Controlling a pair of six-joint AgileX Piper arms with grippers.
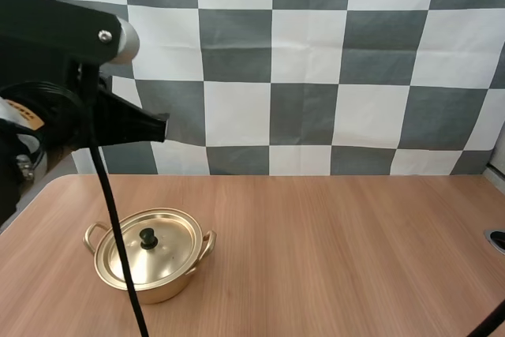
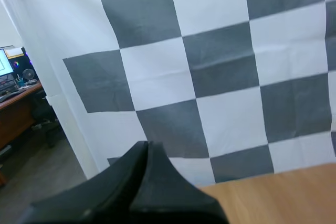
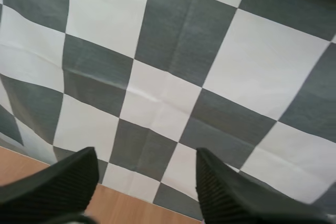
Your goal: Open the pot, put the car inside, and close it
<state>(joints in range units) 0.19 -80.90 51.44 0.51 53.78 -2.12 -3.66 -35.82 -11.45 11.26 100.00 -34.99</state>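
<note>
A golden pot [image 1: 150, 256] with two loop handles stands on the wooden table [image 1: 331, 258] at the front left. Its lid [image 1: 154, 246] with a black knob [image 1: 147, 236] lies on it. My left gripper [image 1: 162, 128] hangs high above the table's back left, well above the pot and pointing right. In the left wrist view its fingers [image 2: 146, 153] lie together as one dark wedge, shut on nothing. My right gripper [image 3: 147, 156] is open, its two fingers [image 3: 220, 182] standing apart with nothing between them, raised above the table's far edge.
A small dark round fitting [image 1: 497, 240] sits at the table's right edge. Bare wood stretches from the pot across the middle and right of the table.
</note>
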